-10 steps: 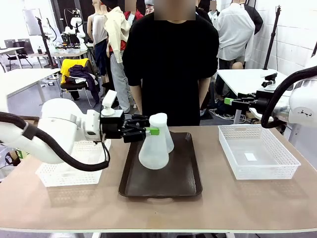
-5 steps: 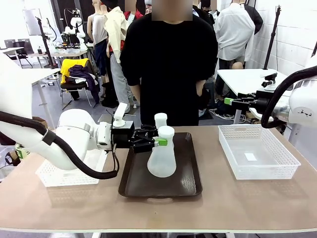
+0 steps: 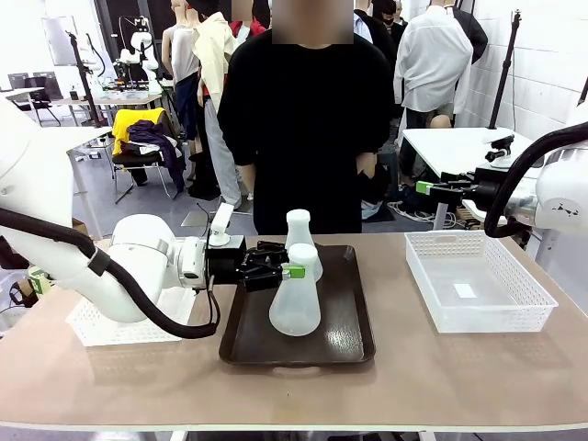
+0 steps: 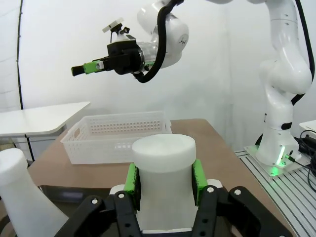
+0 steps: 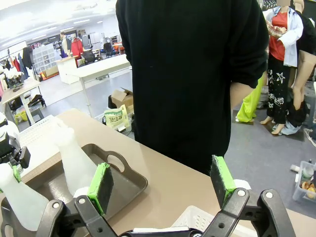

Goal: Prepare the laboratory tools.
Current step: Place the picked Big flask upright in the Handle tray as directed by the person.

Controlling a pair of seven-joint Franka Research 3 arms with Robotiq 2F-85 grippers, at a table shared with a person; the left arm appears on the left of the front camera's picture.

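On the brown tray (image 3: pixel 349 340) at mid-tabletop, the left gripper (image 3: pixel 292 271) has its jaws clamped on the neck of the near flask (image 3: pixel 295 303), green pads (image 4: pixel 131 178) pressed on both sides. Its base is on or just above the tray; I cannot tell which. A far flask (image 3: pixel 300 231) stands just behind it on the tray. One white basket (image 3: pixel 478 285) sits to the right, another (image 3: pixel 119 322) to the left behind the arm. Over the right side, the right gripper (image 5: pixel 163 185) hangs with jaws wide apart, holding nothing. A person in black (image 3: pixel 312 119) stands at the far edge
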